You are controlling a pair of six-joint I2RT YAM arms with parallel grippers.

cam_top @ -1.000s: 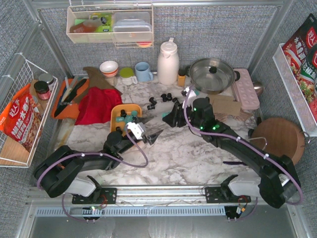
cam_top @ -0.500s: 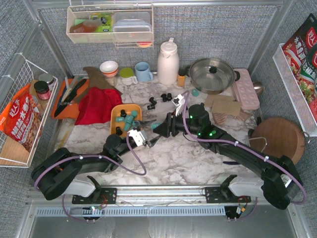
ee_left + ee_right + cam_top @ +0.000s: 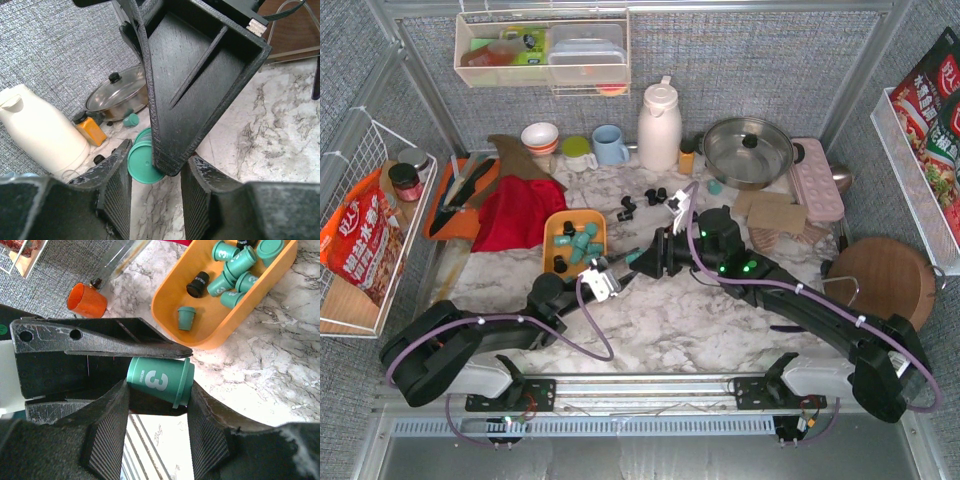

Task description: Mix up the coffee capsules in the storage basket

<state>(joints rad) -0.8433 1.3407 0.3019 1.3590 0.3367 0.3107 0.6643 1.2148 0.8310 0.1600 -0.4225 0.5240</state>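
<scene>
Top view: bright, even light from overhead; shadows under the arms fall soft and short on the marble table. Pot lid shows a pale glare patch. Both wrist views stretch toward their borders. Left wrist view: left gripper's fingers soft, out of focus; background fairly crisp. Right wrist view: teal capsule sharp, its 3 legible; right gripper's fingers blurred along the bottom; faint sheen on the orange tray.
</scene>
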